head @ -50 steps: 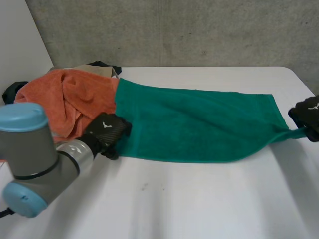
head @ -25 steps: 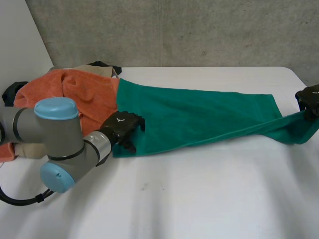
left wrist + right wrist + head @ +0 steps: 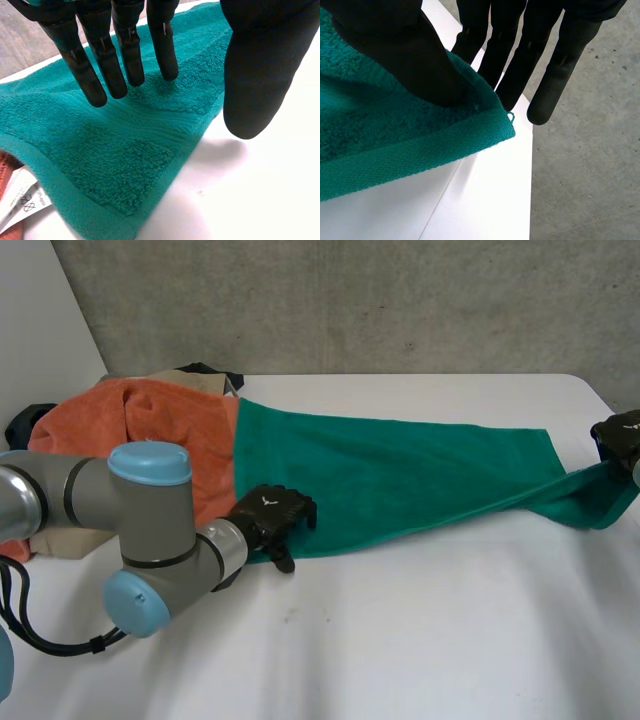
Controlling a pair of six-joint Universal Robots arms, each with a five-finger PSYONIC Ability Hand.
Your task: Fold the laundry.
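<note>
1. The green towel [image 3: 400,480] is laid lengthwise across the desk [image 3: 400,640], with its left end against the orange towel [image 3: 150,440] on the heap.
2. A corner at its right end is pinched between the thumb and fingers of the right hand [image 3: 620,432], just off the desk; a firm clamp is needed there.
3. The left hand [image 3: 272,517] is held over the near left corner with fingers half bent and thumb apart, and nothing is gripped.
4. That corner is best pinched close to the hem, with the thumb slipped beneath.
5. Even tension should be sought, lest the orange towel be dragged.
</note>
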